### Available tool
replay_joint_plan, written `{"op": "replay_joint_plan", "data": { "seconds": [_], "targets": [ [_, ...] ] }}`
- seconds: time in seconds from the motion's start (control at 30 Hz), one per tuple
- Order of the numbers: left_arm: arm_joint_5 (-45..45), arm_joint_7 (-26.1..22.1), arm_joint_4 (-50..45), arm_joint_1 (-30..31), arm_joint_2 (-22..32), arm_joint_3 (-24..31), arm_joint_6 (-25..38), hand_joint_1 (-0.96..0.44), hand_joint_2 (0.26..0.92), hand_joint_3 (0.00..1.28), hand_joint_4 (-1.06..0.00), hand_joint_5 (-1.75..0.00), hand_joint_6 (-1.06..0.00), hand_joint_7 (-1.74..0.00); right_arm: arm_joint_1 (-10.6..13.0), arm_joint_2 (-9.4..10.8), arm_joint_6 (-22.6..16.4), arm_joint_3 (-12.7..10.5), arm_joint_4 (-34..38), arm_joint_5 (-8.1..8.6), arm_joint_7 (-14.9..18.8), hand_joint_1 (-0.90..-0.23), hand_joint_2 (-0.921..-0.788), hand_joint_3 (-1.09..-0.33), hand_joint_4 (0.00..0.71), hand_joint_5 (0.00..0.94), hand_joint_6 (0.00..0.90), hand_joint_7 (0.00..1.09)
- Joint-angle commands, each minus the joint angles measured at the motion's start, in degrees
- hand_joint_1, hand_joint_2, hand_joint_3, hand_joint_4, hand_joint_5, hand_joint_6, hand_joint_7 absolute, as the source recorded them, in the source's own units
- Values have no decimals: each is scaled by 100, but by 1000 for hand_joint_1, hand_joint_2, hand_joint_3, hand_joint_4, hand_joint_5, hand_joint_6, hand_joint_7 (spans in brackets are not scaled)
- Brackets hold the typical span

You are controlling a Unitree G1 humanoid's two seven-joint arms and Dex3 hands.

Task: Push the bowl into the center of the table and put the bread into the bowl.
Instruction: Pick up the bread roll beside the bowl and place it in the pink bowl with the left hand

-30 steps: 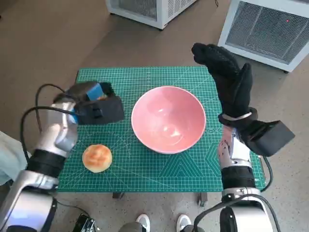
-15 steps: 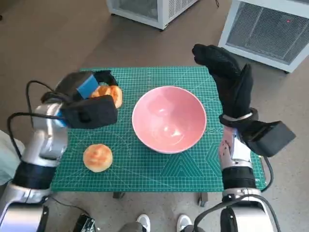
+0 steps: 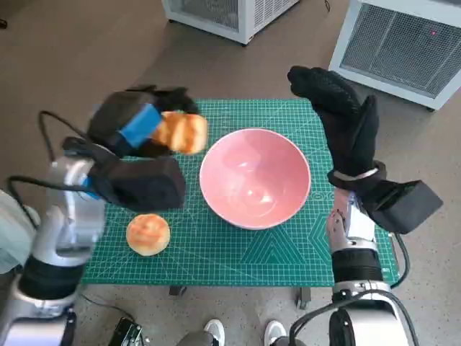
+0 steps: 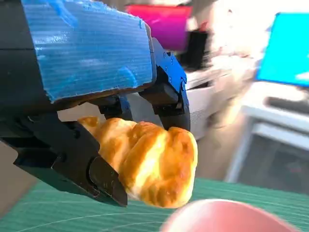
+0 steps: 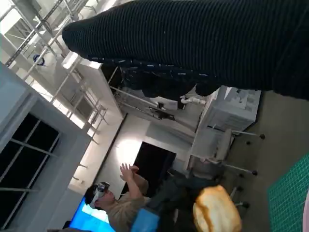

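Note:
A pink bowl (image 3: 254, 177) sits near the middle of the green mat (image 3: 216, 249); its rim (image 4: 227, 215) shows in the left wrist view. My left hand (image 3: 137, 124) holds a golden croissant-like bread (image 3: 181, 132) in the air, just left of the bowl's rim. The left wrist view shows its black fingers (image 4: 72, 154) clamped round that bread (image 4: 149, 164). The bread (image 5: 216, 211) also shows in the right wrist view. A second round bun (image 3: 148, 234) lies on the mat at the front left. My right hand (image 3: 338, 115) is raised to the right of the bowl, fingers spread, holding nothing.
White appliances (image 3: 403, 43) stand on the floor beyond the table. A person (image 5: 120, 203) with raised hands shows in the right wrist view. Feet (image 3: 241, 331) show by the table's front edge.
My left hand has lifted the bread off the mat and carried it up and right toward the bowl. The right hand and bowl have stayed put.

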Motion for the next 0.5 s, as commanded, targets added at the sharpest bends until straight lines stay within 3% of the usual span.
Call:
{"op": "replay_joint_plan", "data": {
  "seconds": [0.03,0.5],
  "targets": [
    [110,86,222,-115,-220,-280,-307,3,891,22,-838,-991,-706,-1100,113,-3,69,-8,58,37,42,-731,-921,-757,216,1,91,526],
    [240,-172,2015,-909,-864,-999,-836,3,908,20,-800,-1072,-675,-1092,207,-21,59,-17,-68,46,31,-732,-921,-754,220,3,95,527]
  ]
}}
